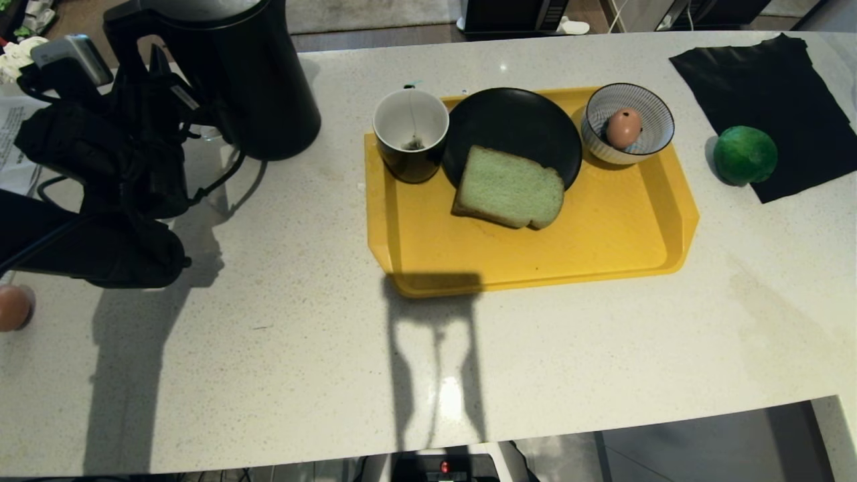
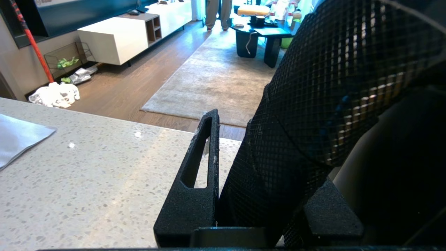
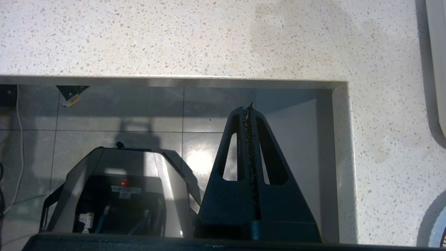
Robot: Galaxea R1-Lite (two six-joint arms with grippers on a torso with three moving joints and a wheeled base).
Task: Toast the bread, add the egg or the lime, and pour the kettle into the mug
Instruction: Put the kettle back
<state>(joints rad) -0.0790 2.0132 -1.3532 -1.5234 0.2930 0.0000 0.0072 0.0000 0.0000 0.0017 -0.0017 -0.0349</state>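
Note:
The black kettle (image 1: pixel 248 73) is at the counter's far left. My left gripper (image 1: pixel 157 80) is shut on its loop handle (image 2: pixel 306 111), which fills the gap between the fingers (image 2: pixel 198 167). Whether the kettle's base touches the counter I cannot tell. On the yellow tray (image 1: pixel 602 241) are the black mug (image 1: pixel 410 134) with its tea-bag string, a black plate (image 1: pixel 515 120) with the pale green bread (image 1: pixel 509 189) lying half on it, and a striped bowl (image 1: pixel 653 124) holding the egg (image 1: pixel 623 127). The lime (image 1: pixel 744 155) lies to the right of the tray. My right gripper (image 3: pixel 250 108) hangs shut and empty above the level of the counter's front edge.
A black cloth (image 1: pixel 770 73) lies under the lime at the far right. A second brown egg (image 1: pixel 13 306) sits at the counter's left edge, with papers (image 1: pixel 10 147) behind the left arm. The counter (image 1: pixel 268 375) has a cut-out corner at the front right.

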